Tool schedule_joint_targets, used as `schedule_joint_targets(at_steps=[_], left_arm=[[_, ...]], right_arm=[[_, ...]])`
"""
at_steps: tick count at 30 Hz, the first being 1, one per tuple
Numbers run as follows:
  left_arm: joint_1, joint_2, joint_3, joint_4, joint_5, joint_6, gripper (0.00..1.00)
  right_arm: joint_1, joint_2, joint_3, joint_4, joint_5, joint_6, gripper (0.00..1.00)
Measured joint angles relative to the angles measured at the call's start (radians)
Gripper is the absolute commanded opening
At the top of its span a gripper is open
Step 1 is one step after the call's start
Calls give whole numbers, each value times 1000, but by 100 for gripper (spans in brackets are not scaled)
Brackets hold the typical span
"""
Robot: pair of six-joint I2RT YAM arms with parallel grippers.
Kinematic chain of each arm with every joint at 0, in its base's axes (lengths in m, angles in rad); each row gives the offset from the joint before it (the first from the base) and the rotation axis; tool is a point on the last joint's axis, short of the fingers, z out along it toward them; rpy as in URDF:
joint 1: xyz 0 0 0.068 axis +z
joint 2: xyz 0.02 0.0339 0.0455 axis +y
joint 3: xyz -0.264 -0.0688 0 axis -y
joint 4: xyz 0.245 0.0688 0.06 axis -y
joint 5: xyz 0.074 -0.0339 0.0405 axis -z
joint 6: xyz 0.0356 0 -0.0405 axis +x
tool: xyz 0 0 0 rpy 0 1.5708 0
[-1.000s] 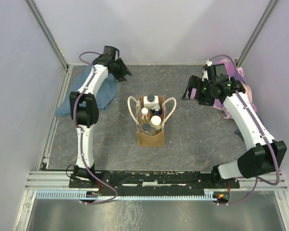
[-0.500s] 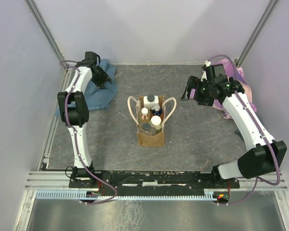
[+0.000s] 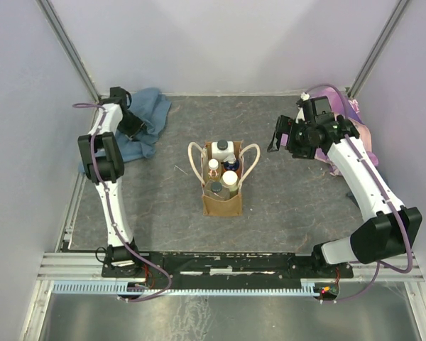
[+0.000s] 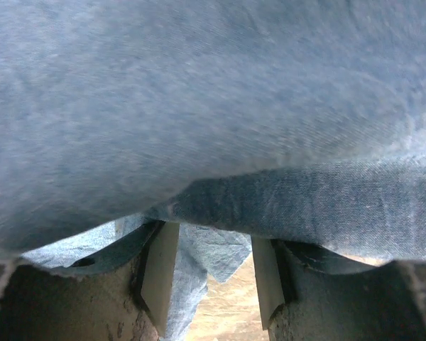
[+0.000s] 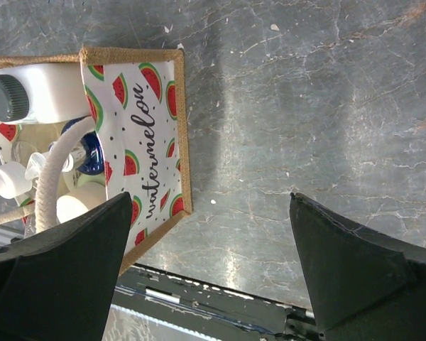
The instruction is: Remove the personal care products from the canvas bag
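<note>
The canvas bag point(image 3: 221, 202) stands upright mid-table with both cream handles point(image 3: 194, 160) spread out. Inside it are the personal care products: a white rectangular bottle with dark cap point(image 3: 224, 148), a blue cap point(image 3: 232, 165), a cream-capped bottle point(image 3: 229, 178) and a dark-lidded jar point(image 3: 215, 188). My right gripper point(image 3: 280, 135) is open and empty, to the right of the bag. Its wrist view shows the bag's watermelon lining point(image 5: 145, 135) and the white bottle point(image 5: 42, 92) between wide-apart fingers point(image 5: 64, 270). My left gripper point(image 3: 131, 123) is at the far back left, half shut, pressed under the blue cloth point(image 4: 213, 106).
The blue cloth point(image 3: 148, 117) lies bunched in the back left corner. A pink-purple cloth point(image 3: 341, 99) lies at the back right behind my right arm. Pale lilac walls and rails bound the table. The front rail point(image 5: 220, 298) shows in the right wrist view.
My left arm swung left from near the table's back middle into the left corner, and the blue cloth bunched up there. The right arm and the bag barely moved.
</note>
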Motion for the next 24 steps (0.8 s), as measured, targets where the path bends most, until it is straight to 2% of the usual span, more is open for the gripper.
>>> schedule_joint_targets(at_steps=[7,11,17,21,24], left_arm=[[46,-16,-14,28,-39,-1,51],[27,-122,-110,60,-47,-2,51],[-109,-473,-324,140,-25,-2,52],[-243,-739,-474,188,10,-1,53],[-334,-917,-601,213,40,-2,53]], right_arm=[[19,6,43,-43,-32,-32,100],[74,-4,152,-70,-39,-43,100],[206,-9,351,-108,-47,-52,100],[307,6,377,-118,-47,-51,100],[376,57,381,-121,-47,-50,96]])
